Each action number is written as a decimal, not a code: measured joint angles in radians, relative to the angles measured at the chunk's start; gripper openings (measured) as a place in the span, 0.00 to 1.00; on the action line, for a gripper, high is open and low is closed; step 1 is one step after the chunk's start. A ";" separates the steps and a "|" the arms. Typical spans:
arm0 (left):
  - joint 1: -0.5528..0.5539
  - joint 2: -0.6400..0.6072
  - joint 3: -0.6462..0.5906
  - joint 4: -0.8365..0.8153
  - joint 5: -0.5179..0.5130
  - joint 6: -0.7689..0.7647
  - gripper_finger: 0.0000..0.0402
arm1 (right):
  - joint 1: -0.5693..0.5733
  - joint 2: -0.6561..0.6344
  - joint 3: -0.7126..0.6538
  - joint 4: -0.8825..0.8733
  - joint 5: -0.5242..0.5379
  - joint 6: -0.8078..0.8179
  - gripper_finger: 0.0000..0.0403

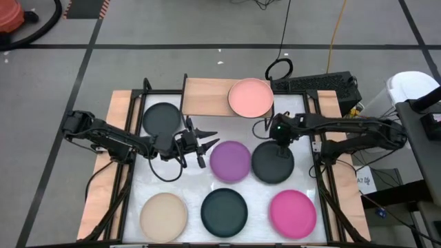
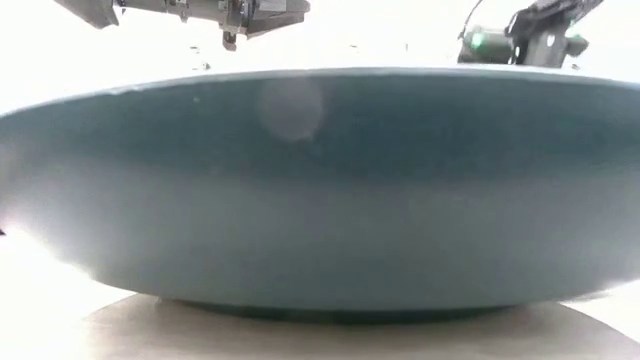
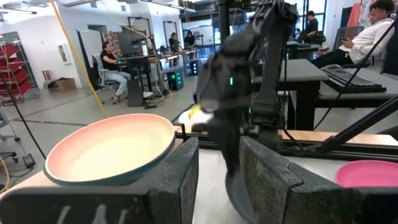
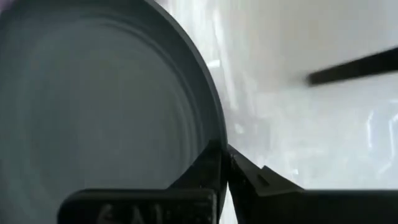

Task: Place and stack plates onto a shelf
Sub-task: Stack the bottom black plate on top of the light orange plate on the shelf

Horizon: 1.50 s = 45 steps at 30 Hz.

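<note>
The shelf (image 1: 207,96) stands at the table's far edge and carries the salmon pink plate (image 1: 250,98), which also shows in the left wrist view (image 3: 112,152). On the table lie a black plate (image 1: 162,118), the purple plate (image 1: 230,160), a second black plate (image 1: 272,164), the beige plate (image 1: 164,212), the dark teal plate (image 1: 224,211) (image 2: 320,190) and the magenta plate (image 1: 293,213). My left gripper (image 1: 207,146) (image 3: 219,180) is open and empty, just left of the purple plate. My right gripper (image 1: 279,140) (image 4: 225,168) is shut on the second black plate. My right gripper pinches the far rim (image 4: 217,140) of the second black plate between its two fingers. One finger (image 4: 205,171) is inside the plate and the other (image 4: 255,180) is outside. It comes from above, pointing down. That edge is raised off the table.
The shelf's left half (image 1: 203,96) is bare wood. Black frame rails (image 1: 127,165) run along the table's left and right sides. A keyboard (image 1: 320,84) and cables lie beyond the far right corner. People sit at desks in the room behind (image 3: 112,62).
</note>
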 joint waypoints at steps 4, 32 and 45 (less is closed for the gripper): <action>0.000 0.000 0.000 0.000 0.000 0.000 0.30 | 0.000 -0.095 0.105 -0.117 0.008 0.021 0.00; -0.001 0.000 0.000 0.001 0.000 -0.021 0.30 | -0.409 0.210 0.665 0.160 0.094 -0.019 0.00; 0.000 0.000 0.000 0.000 0.000 -0.017 0.30 | -0.562 0.328 0.864 -0.184 -0.039 -0.008 0.00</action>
